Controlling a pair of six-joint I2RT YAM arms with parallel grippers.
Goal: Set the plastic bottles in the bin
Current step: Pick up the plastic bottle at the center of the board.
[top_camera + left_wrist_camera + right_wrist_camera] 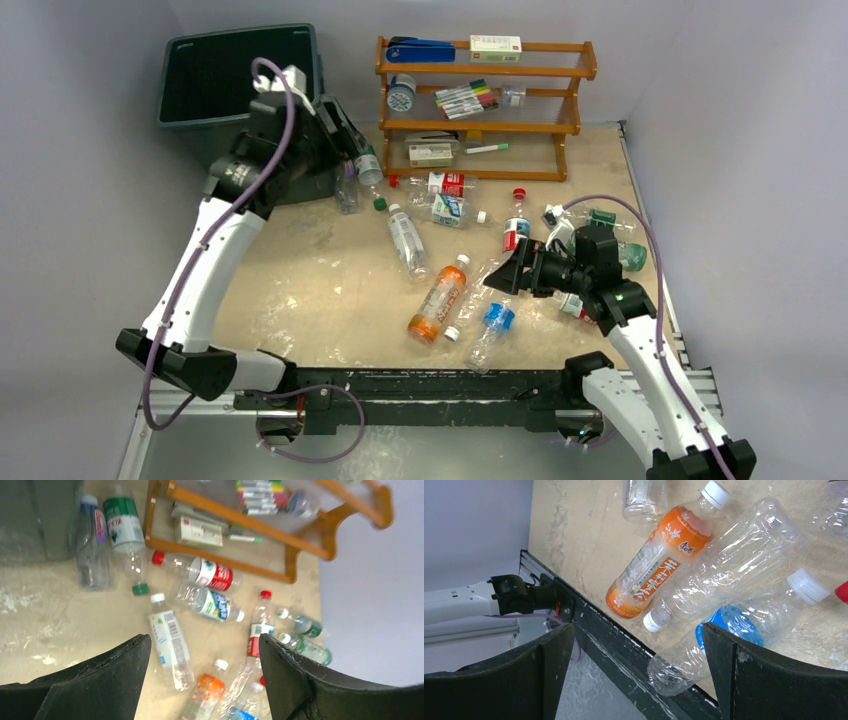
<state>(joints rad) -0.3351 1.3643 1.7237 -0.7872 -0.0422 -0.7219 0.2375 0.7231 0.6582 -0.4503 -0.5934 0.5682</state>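
- The bin (238, 72) stands at the table's (320, 285) far left corner, top open; its dark inside hides any contents.
- The left gripper (335, 122) hovers just right of the bin's rim, at drop height, yet its fingers are released and empty.
- A green-label bottle (122, 525) and a clear bottle (92, 545) rest by the bin's wall, outside it, so they are not yet binned.
- An orange rack (480, 125) behind holds pens and boxes, no part of this job.
- The plastic bottles (407, 240) lie scattered mid-table, mostly on their sides.
- The right gripper (638, 629) hangs low, claw released wide, probably to straddle the orange-label bottle (656, 562) or its clear neighbours.
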